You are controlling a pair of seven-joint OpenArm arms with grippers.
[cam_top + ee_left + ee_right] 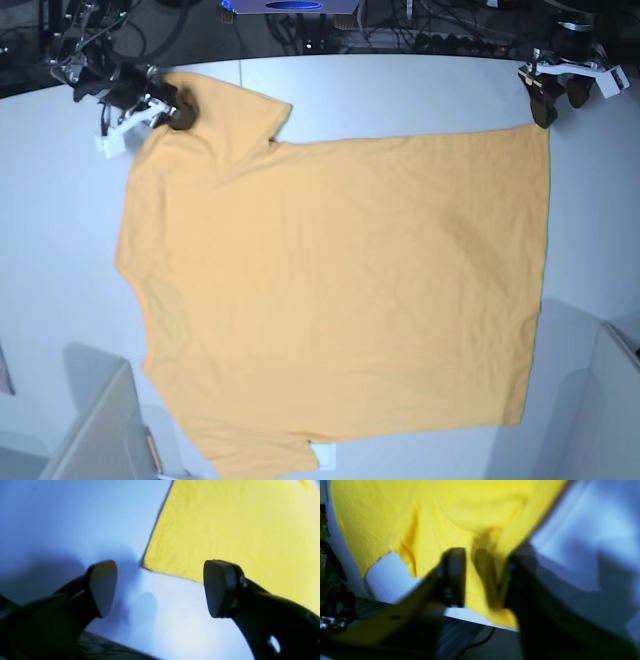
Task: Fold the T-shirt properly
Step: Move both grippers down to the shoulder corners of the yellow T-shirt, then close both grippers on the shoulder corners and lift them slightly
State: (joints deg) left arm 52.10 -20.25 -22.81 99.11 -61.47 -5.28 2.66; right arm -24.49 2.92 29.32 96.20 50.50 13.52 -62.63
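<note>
The yellow-orange T-shirt [330, 290] lies spread flat on the white table [60, 250], plain side up. My right gripper [172, 108] sits at the shirt's far left corner by the sleeve. In the blurred right wrist view this gripper [472, 580] is closing on a bunched fold of the T-shirt [460, 512]. My left gripper [545, 103] hovers just beyond the shirt's far right corner. In the left wrist view it [160, 590] is open and empty over bare table, with the T-shirt's corner [237, 530] just ahead of its fingertips.
Cables and equipment [400, 30] crowd the table's back edge. Grey bin walls stand at the front left [100, 430] and front right [610, 400]. A white tag [322, 457] shows at the shirt's near edge.
</note>
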